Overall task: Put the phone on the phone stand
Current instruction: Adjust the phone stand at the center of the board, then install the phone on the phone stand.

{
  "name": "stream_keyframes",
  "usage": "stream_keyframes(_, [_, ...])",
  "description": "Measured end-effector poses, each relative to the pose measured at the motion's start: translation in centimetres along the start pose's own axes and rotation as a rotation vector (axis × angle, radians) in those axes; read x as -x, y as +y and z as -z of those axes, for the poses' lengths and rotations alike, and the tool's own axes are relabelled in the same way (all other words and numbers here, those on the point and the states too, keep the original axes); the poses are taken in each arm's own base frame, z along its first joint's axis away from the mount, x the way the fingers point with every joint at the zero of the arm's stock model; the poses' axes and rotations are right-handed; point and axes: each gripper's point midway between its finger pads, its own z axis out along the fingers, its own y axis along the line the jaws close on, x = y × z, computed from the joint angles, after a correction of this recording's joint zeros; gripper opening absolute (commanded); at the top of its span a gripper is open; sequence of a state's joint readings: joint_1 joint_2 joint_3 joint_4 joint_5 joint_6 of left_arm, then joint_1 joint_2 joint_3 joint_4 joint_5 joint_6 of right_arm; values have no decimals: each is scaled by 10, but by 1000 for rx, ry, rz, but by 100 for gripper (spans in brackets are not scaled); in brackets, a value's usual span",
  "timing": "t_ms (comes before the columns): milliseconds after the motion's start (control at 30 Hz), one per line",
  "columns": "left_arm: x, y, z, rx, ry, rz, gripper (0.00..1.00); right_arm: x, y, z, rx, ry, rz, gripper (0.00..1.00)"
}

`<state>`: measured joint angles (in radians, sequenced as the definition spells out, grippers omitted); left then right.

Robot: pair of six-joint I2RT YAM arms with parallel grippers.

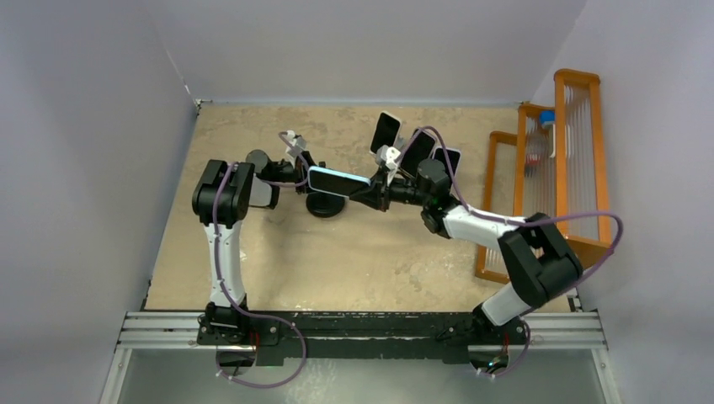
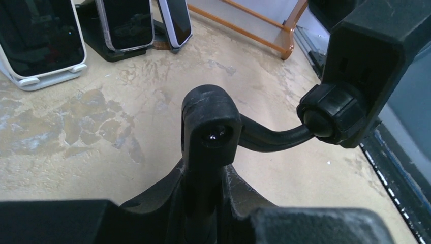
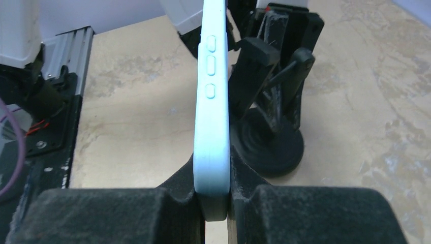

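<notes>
Now: phone held at stand, both jaws clamped

Right jaws are closed on the bottom end of the light-blue phone (image 3: 211, 101), seen edge-on with its side buttons showing. It hangs tilted above the black phone stand (image 1: 324, 204) at mid-desk (image 1: 370, 269). The phone's back is just beside the stand's cradle; can't tell if they touch. Left jaws grip the stand's upright post, ball joint off to the side. Three other phones on stands (image 2: 43, 40) are at the back. An orange rack (image 1: 581, 151) is on the right.
</notes>
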<state>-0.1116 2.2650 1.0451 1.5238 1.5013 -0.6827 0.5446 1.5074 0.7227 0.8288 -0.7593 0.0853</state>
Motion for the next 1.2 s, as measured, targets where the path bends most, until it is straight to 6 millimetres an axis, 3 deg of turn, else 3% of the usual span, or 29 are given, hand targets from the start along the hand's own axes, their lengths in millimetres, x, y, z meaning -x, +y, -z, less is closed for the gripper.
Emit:
stream_keyframes(100, [0,-1,0,3,-2,41,0,2,-15,-15,7,-3,29,0])
stream_keyframes(500, [5,5,8,48,-31,110,0,10,-34,-49,111,-25,119,0])
stream_keyframes(1200, [-2,-1,9,33,-15,42,0,-31,-17,-73,186,-48,54,0])
